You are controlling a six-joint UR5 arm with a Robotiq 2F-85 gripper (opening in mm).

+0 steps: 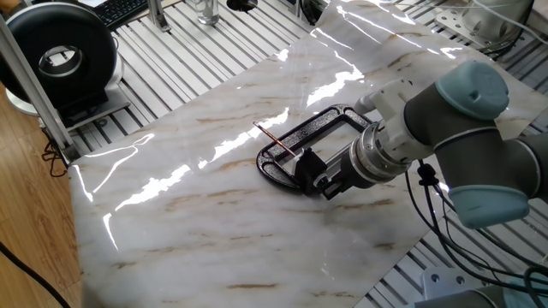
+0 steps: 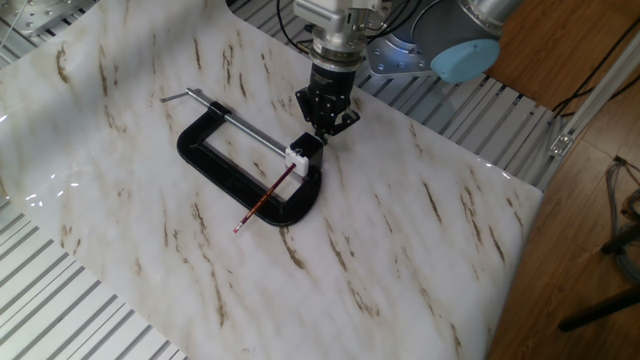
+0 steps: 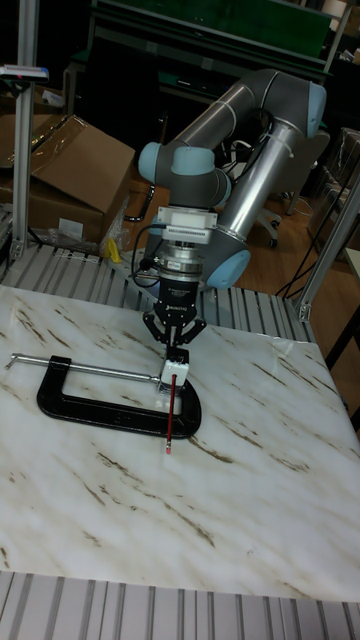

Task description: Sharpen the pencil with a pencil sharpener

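The pencil (image 2: 266, 198) lies slanted across the black C-clamp (image 2: 215, 165). Its upper end sits in the pencil sharpener (image 2: 303, 151), a small black block with a pale end resting on the clamp's corner. My gripper (image 2: 323, 131) points down at the sharpener's far side, fingertips drawn close together right behind it, with nothing visibly between them. In the tall fixed view the gripper (image 3: 175, 346) hangs just above the sharpener (image 3: 176, 366), with the pencil (image 3: 171, 410) running toward the camera. In one fixed view the gripper (image 1: 306, 167) partly hides the sharpener.
The clamp's silver threaded rod (image 2: 240, 122) runs along its far side. The marble board (image 2: 420, 250) lies on a slatted metal table. A black round device (image 1: 56, 56) stands off the board's corner. Cardboard boxes (image 3: 60, 170) sit behind the table.
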